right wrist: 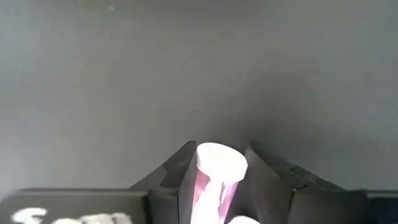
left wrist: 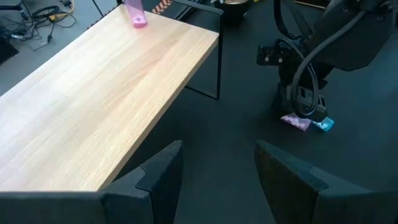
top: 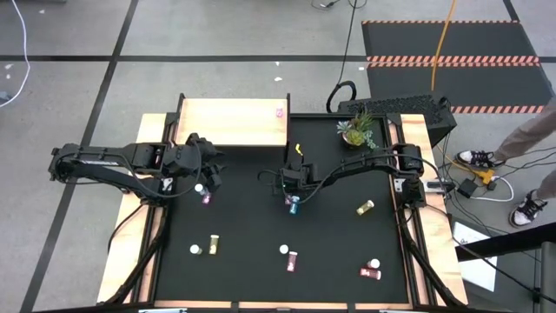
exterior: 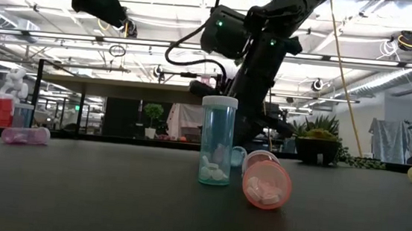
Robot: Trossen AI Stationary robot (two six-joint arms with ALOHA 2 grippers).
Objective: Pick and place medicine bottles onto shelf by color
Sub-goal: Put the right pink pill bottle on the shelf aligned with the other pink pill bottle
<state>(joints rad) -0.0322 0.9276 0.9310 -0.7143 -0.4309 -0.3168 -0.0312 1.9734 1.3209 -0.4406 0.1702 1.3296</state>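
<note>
The pale wooden shelf [top: 233, 122] stands at the table's far side, left of the middle, with one pink bottle [top: 279, 111] upright at its far right corner. My right gripper [top: 293, 193] is at the table's middle, shut on a pink bottle with a white cap [right wrist: 219, 163]. A teal bottle [left wrist: 324, 125] lies on the table right beside it. My left gripper [left wrist: 217, 168] is open and empty, raised by the shelf's near left corner. Another pink bottle [top: 206, 197] lies on the table just near of it. My right gripper pinches the pink bottle's body just behind the white cap [right wrist: 211, 180] between its two fingers. The fingers point down, and the bottle lies flat across them with its cap end to the side. Whether the bottle touches the table, I cannot tell.
Loose on the black table are a yellow bottle [top: 213, 246], a yellow bottle [top: 365, 207] and a red bottle [top: 371, 271]. An upright teal bottle [exterior: 216, 142] and a lying red one [exterior: 266, 182] are near the front middle. A potted plant [top: 358, 130] stands at the far right.
</note>
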